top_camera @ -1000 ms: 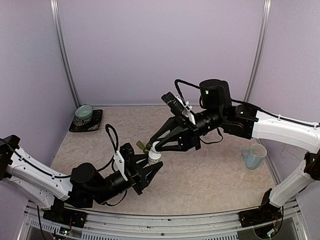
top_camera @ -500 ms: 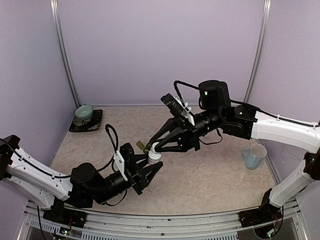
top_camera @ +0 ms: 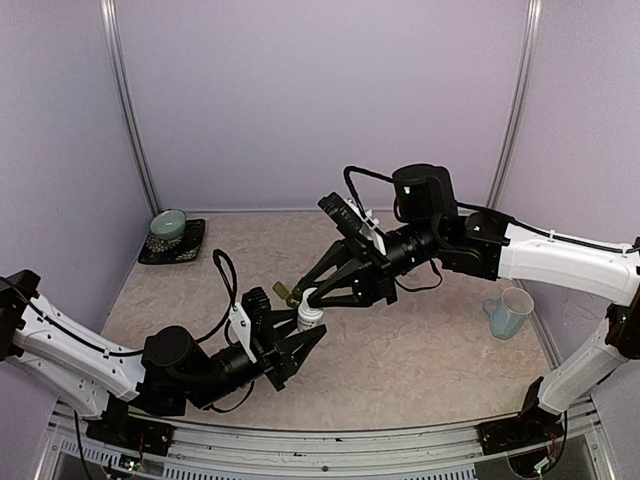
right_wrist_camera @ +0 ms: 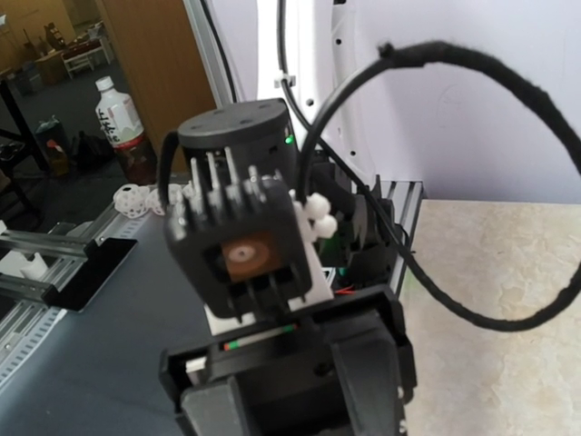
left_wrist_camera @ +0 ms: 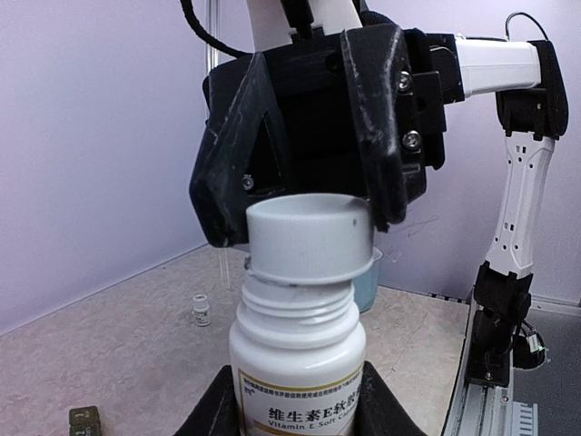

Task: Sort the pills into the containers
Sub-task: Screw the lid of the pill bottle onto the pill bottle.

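Twisting slightly since 1 second ago, the right hand, clamped on the cap, seems to be unscrewing the bottle that the left hand grips, so sorting hasn't begun.

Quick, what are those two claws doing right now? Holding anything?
The left gripper is closed around the white pill bottle.
The right gripper is closed on its white cap.

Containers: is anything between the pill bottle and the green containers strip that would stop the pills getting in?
Yes: the white cap sits on the neck of the bottle, with the right gripper shut on it. Otherwise nothing visible lies between the bottle and the containers, which lie on the table well below it.
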